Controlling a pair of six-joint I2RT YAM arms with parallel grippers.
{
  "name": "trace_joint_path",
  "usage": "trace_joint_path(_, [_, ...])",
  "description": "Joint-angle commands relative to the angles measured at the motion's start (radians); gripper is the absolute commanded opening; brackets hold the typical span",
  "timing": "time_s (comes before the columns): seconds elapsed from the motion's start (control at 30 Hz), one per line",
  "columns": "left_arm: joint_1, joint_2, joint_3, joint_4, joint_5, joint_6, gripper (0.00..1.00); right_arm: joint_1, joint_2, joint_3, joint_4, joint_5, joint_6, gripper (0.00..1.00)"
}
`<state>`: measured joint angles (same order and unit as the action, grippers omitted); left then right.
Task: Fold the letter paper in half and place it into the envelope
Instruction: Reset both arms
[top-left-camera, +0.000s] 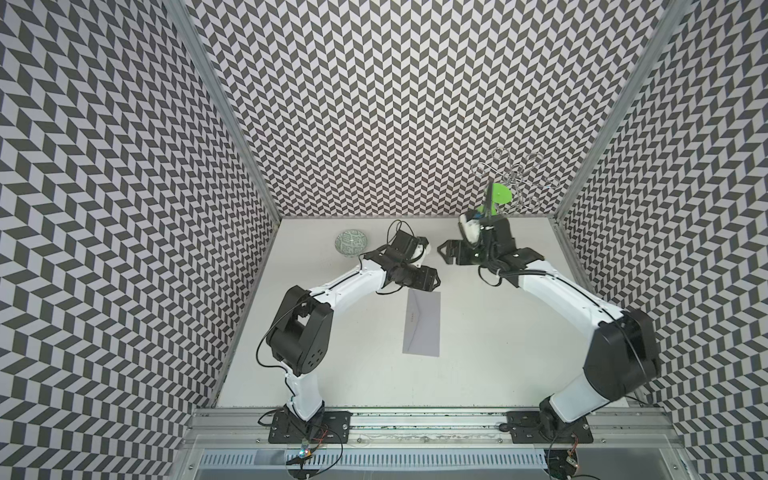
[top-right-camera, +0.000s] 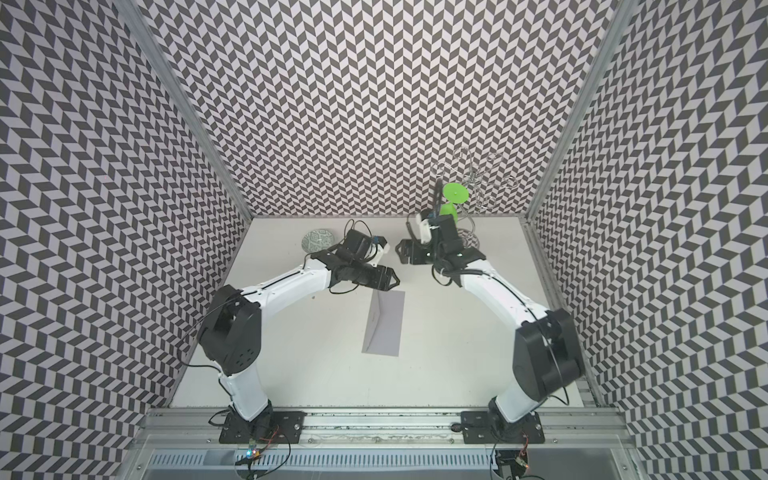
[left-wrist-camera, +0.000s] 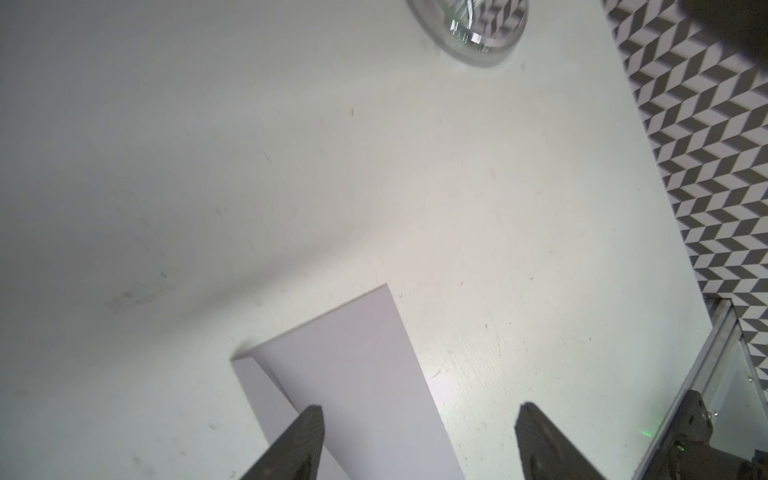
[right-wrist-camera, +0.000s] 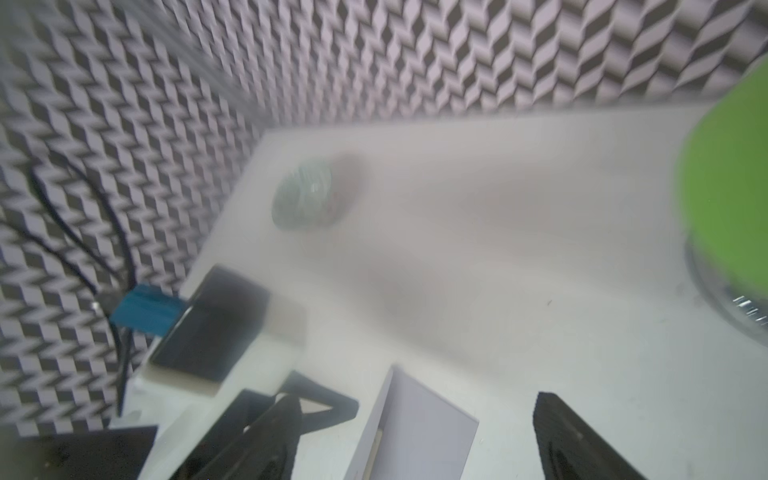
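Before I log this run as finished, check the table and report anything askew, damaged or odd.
Only the envelope stands out: it lies slightly askew on the table, and in the right wrist view its flap edge looks lifted, with a cream sliver, probably the letter paper, showing in the gap. Nothing looks spilled or torn.

Both top views look steeply down on the whole tabletop (top-left-camera: 498, 353); wrist views sit close behind the left tool (left-wrist-camera: 420, 407) and right tool (right-wrist-camera: 415, 397); all share the envelope (top-left-camera: 422, 323).
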<state>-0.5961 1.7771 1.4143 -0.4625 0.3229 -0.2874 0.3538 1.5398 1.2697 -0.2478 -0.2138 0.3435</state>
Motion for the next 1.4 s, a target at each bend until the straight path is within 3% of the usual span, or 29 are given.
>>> trace_joint_path(0.0, [0.077,-0.172,-0.048,0.152,-0.059,-0.006,1.00,-0.090,-0.120,-0.092,0.185,0.018,0.059,1.00])
trace_joint_path(0.1, [0.171,-0.332,-0.216,0.330,-0.163,-0.028,1.00,-0.178,-0.281,-0.287,0.321,0.130,0.131,1.00])
trace_joint_path(0.17, [0.248,-0.432,-0.358,0.414,-0.302,-0.037,1.00,-0.208,-0.382,-0.439,0.387,0.312,0.137,1.00])
trace_joint_path(0.23, [0.346,-0.523,-0.506,0.480,-0.409,-0.030,1.00,-0.211,-0.441,-0.567,0.398,0.540,0.107,1.00])
trace_joint_path(0.33, [0.457,-0.619,-0.726,0.634,-0.518,0.044,1.00,-0.211,-0.458,-0.800,0.598,0.686,-0.014,0.98])
trace_joint_path(0.47, [0.546,-0.634,-0.998,0.943,-0.641,0.136,1.00,-0.211,-0.362,-0.944,0.802,0.661,-0.207,0.97])
trace_joint_path(0.6, [0.567,-0.509,-1.138,1.229,-0.628,0.167,1.00,-0.209,-0.181,-0.841,0.763,0.648,-0.276,1.00])
trace_joint_path(0.73, [0.579,-0.341,-1.016,1.256,-0.546,0.119,1.00,-0.210,-0.081,-0.806,0.922,0.641,-0.368,1.00])
trace_joint_path(0.8, [0.581,-0.223,-0.898,1.218,-0.507,0.202,0.99,-0.211,-0.063,-0.812,1.010,0.480,-0.405,1.00])
trace_joint_path(0.87, [0.596,-0.153,-0.858,1.254,-0.476,0.219,0.99,-0.214,-0.038,-0.809,1.070,0.431,-0.439,1.00])
trace_joint_path(0.9, [0.611,-0.157,-0.821,1.159,-0.435,0.203,0.99,-0.226,-0.013,-0.798,1.094,0.438,-0.419,1.00])
trace_joint_path(0.97, [0.618,-0.197,-0.896,1.267,-0.386,0.222,0.99,-0.261,0.020,-0.745,1.039,0.368,-0.384,1.00])
trace_joint_path(1.07, [0.616,-0.264,-1.111,1.588,-0.330,0.251,0.99,-0.270,-0.005,-0.860,1.237,0.340,-0.382,1.00])
trace_joint_path(1.17, [0.600,-0.186,-1.329,2.093,-0.476,0.229,0.99,-0.271,-0.095,-1.089,1.533,0.325,-0.393,0.99])
trace_joint_path(1.27, [0.599,-0.250,-1.301,1.934,-0.530,0.193,0.99,-0.266,0.059,-1.284,2.077,0.288,-0.419,0.99])
trace_joint_path(1.3, [0.595,-0.244,-1.264,1.872,-0.522,0.200,0.99,-0.253,0.100,-1.264,2.094,0.291,-0.429,0.99])
trace_joint_path(1.37, [0.569,-0.213,-1.193,1.792,-0.516,0.245,0.99,-0.261,-0.001,-1.129,1.674,0.330,-0.397,0.99])
